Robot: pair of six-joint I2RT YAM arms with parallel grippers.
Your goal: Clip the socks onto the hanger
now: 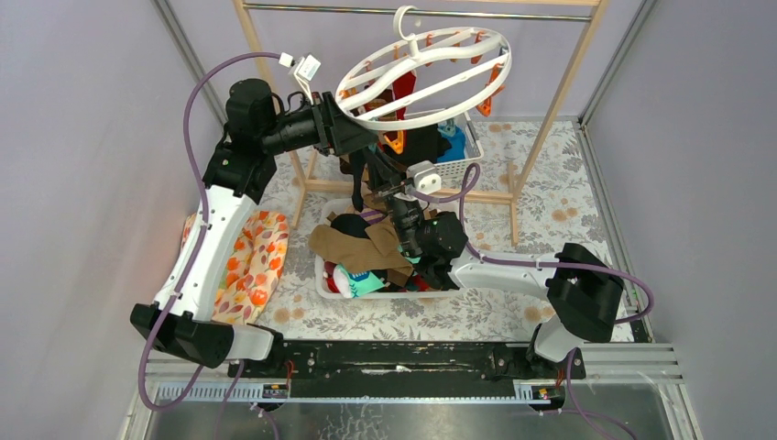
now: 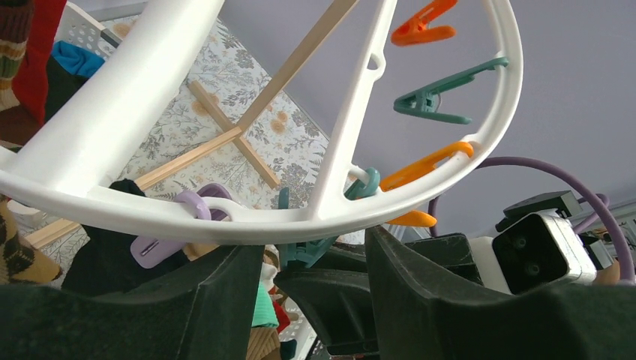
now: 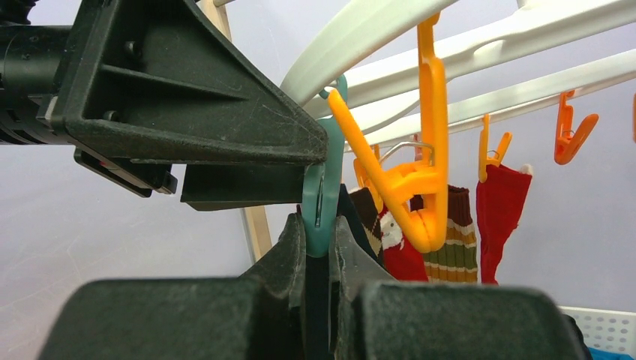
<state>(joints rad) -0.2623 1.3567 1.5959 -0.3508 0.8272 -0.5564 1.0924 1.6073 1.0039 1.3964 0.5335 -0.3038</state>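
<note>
Right claw (image 3: 319,247) pinched black sock (image 3: 317,315) at teal clip (image 3: 324,187) mouth. Left claw (image 2: 319,277) was spread under hanger (image 2: 420,191) rim. Judged best: seat cuff deep in clip, ring steadied, before releasing.

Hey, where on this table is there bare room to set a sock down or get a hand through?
Bare cloth lies between the rail's right leg and the wall, and in a strip between the basket and the base plate. Crowded under the hanger, where the left hand and right hand meet at a clip.
</note>
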